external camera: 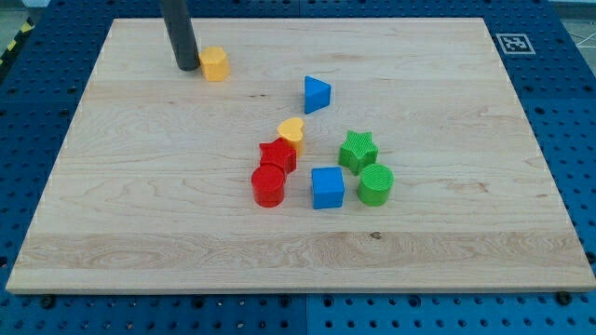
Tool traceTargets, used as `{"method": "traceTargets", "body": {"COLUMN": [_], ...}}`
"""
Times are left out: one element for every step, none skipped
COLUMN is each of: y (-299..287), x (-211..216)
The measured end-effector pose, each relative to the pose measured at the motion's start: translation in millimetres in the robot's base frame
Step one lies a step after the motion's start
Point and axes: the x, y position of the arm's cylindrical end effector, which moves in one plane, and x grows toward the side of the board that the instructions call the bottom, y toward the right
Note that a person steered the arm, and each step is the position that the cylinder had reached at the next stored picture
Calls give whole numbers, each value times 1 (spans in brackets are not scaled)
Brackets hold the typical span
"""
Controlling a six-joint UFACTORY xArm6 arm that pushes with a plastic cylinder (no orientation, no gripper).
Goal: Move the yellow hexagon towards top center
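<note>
my tip (187,67) just left of yellow hexagon (215,63), seemingly touching | hexagon near board (140,205) top edge, left of centre | no fingers (plain rod) | blue triangle (317,94) well right, other blocks clustered mid-board
</note>
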Motion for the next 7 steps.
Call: {"method": "traceTargets", "body": {"y": [17,52,99,93,74,77,102], "x": [-4,-23,-35,-36,-30,-18,-19]}}
